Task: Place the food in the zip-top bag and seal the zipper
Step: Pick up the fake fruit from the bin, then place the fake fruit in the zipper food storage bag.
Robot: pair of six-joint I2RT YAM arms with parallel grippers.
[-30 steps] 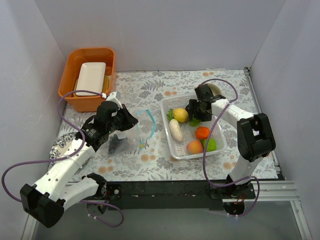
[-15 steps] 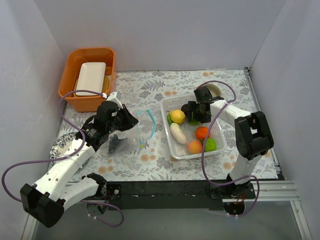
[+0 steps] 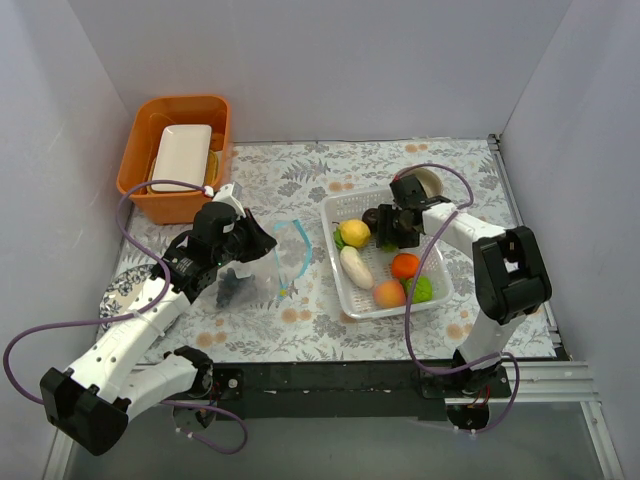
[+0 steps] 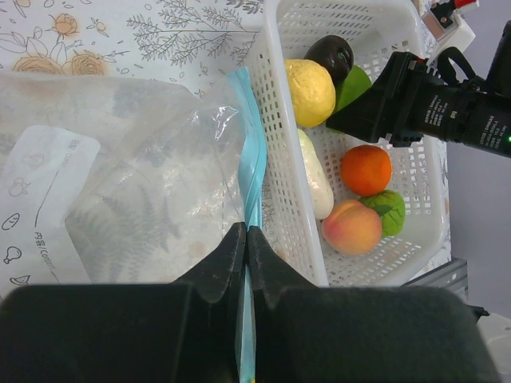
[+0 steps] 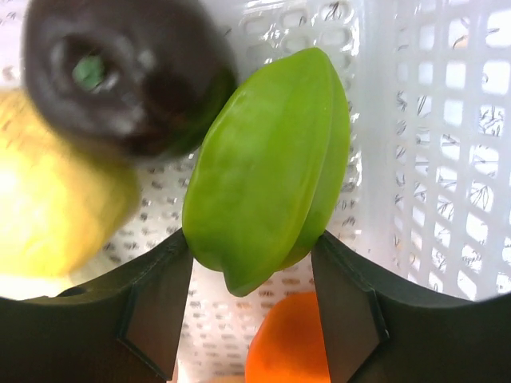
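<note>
Loading step: the left tool (image 4: 246, 233) is clamped on the zipper (image 4: 252, 159) and holds the zip-top bag (image 4: 120, 183) at 9 o'clock of the basket (image 4: 275, 159). The right tool (image 5: 251, 239) pinches a green piece (image 5: 267, 152) (seemingly not lifted yet). Next it must carry it to the bag's mouth.

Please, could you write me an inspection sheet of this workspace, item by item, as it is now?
Surface: floral-patterned table.
Job's things: zip-top bag lies left of the white basket, mouth apparently open; dark thing inside it, possibly grapes. Lemon, plum, white oblong, orange and peach are in the basket.
Clutter: orange bin holding a white tray; patterned plate under the left arm.
Grippers: left gripper shut on the zipper; right gripper shut on a green piece.
Cables: purple cables loop from both arms.
Surroundings: pale walls.
</note>
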